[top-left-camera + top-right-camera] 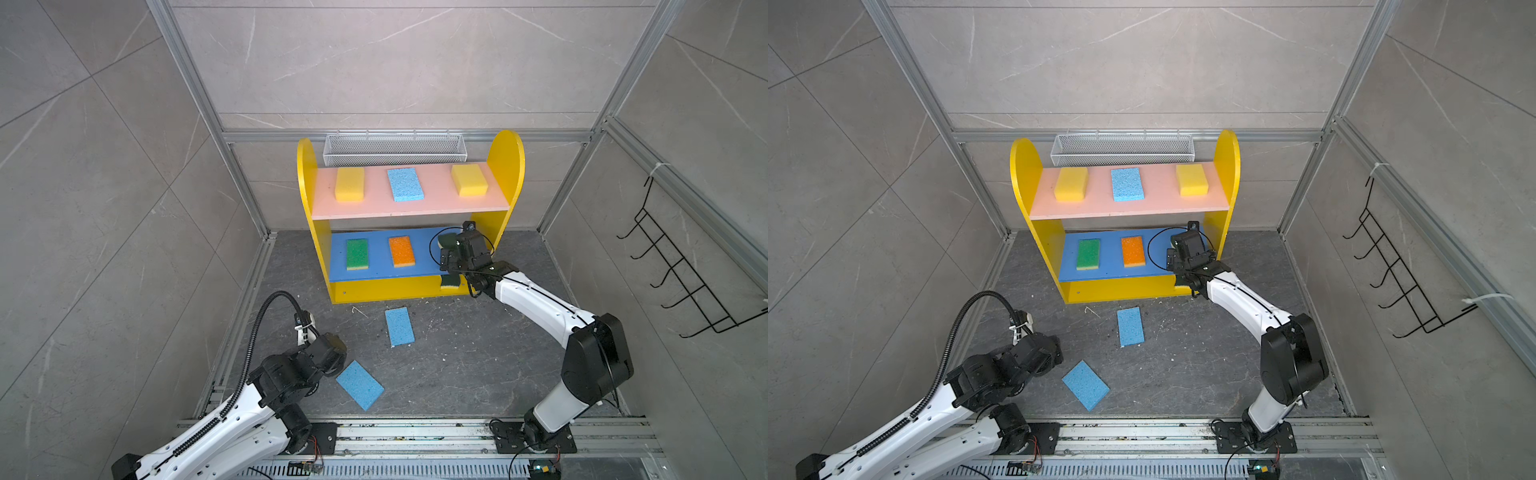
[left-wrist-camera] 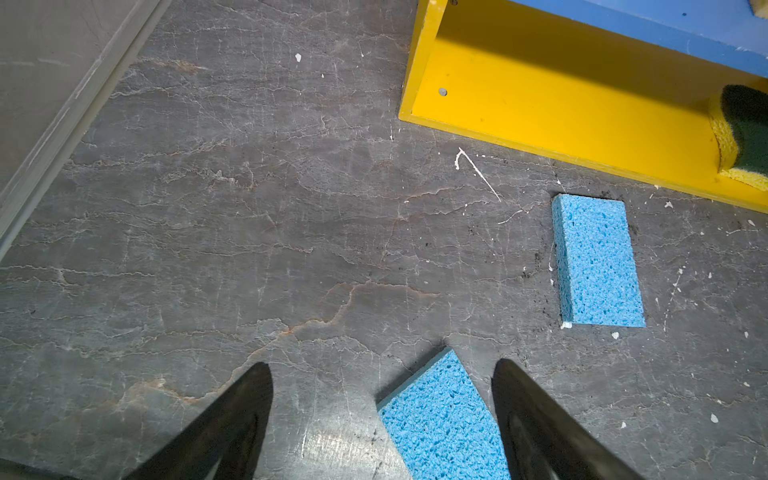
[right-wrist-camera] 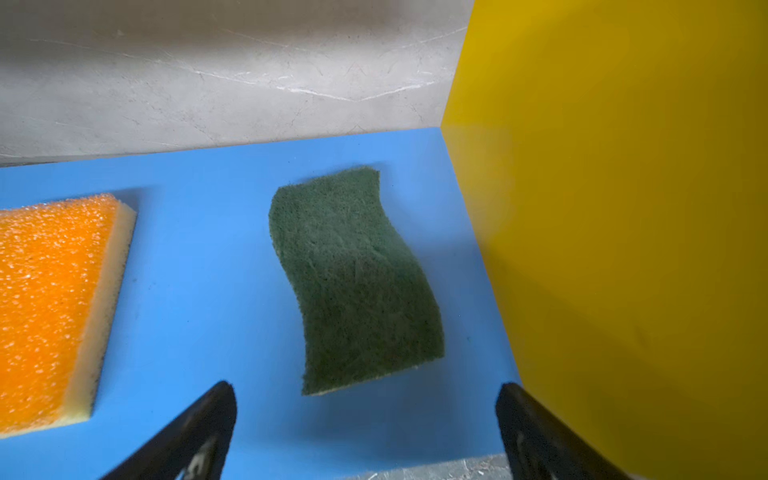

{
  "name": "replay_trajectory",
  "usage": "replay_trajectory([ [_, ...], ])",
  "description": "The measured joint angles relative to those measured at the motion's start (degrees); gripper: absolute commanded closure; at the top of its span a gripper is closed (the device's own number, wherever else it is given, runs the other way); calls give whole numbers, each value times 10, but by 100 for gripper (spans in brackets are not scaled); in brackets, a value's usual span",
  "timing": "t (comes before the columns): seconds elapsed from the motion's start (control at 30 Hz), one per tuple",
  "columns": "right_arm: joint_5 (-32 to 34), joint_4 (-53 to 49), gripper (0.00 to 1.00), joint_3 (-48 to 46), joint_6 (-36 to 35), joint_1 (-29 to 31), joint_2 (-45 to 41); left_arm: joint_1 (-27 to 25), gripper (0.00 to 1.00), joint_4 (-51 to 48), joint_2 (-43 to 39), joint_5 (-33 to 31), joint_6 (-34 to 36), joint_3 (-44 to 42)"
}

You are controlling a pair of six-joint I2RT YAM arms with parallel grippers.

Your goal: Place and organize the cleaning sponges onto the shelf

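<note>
On the shelf [image 1: 505,162], the pink board [image 1: 436,205] carries two yellow sponges [image 1: 349,184] [image 1: 469,179] with a light blue sponge [image 1: 405,184] between them. The blue board [image 1: 380,268] carries a bright green sponge [image 1: 357,254], an orange sponge [image 1: 402,251] and a dark green sponge [image 3: 357,282], and the yellow bottom [image 1: 386,291] a second dark green sponge [image 2: 744,133]. The right jaws stand wide and empty just short of the blue board's dark green sponge. The left jaws, wide and empty, hang over a corner of a loose blue sponge [image 2: 440,415] on the surface [image 1: 457,365]; another blue sponge [image 2: 596,262] lies nearer the shelf.
</note>
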Motion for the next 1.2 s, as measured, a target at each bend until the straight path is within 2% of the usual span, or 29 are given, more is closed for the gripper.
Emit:
replay_trajectory([
  [1.2, -33, 31, 1, 30, -22, -23, 82, 0, 14, 10, 21, -3, -2, 0],
])
